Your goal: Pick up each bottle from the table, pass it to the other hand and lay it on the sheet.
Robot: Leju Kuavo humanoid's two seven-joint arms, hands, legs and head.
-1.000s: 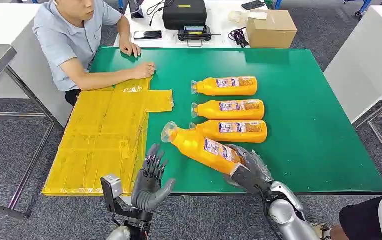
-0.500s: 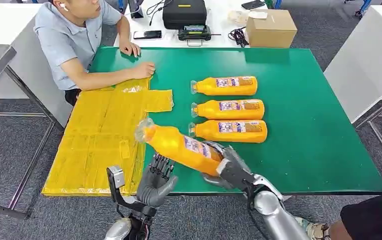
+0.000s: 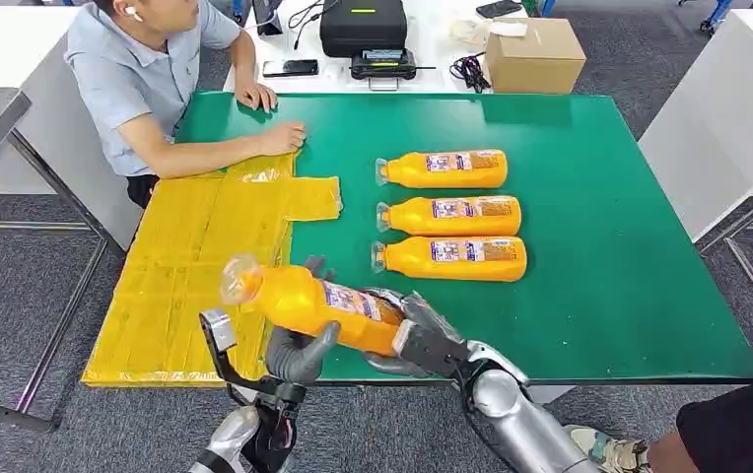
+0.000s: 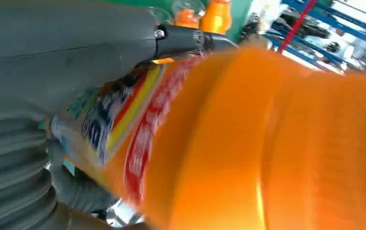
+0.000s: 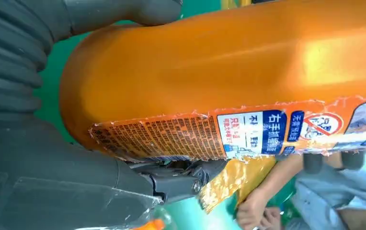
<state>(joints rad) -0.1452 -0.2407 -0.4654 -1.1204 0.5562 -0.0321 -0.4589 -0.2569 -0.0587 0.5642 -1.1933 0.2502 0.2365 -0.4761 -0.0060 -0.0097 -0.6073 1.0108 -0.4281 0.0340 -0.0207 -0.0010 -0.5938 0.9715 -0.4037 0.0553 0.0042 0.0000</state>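
Note:
My right hand [image 3: 422,342] grips the base of an orange bottle [image 3: 313,301] with a clear cap and holds it slanting above the table's front edge, its cap end over the yellow sheet [image 3: 195,266]. My left hand [image 3: 299,353] is cupped under the bottle's middle, thumb below and fingers [image 3: 315,264] stretched forward beneath it, not wrapped round. The left wrist view has the bottle [image 4: 267,143] close against the thumb [image 4: 66,57]. In the right wrist view the bottle's label [image 5: 229,72] lies in my right hand [image 5: 37,158]. Three more bottles [image 3: 451,215] lie in a row on the green table [image 3: 599,197].
A person sits at the table's far left corner, one hand [image 3: 284,138] resting on the sheet's far edge. Behind the green table, a white table carries a cardboard box [image 3: 535,54], a black case [image 3: 365,28] and a phone [image 3: 291,69]. Another person's leg [image 3: 737,424] is at the lower right.
My right hand has carried the bottle leftward, off the table and toward the sheet. My left hand has barely moved, and its fingers now stretch forward beneath the bottle.

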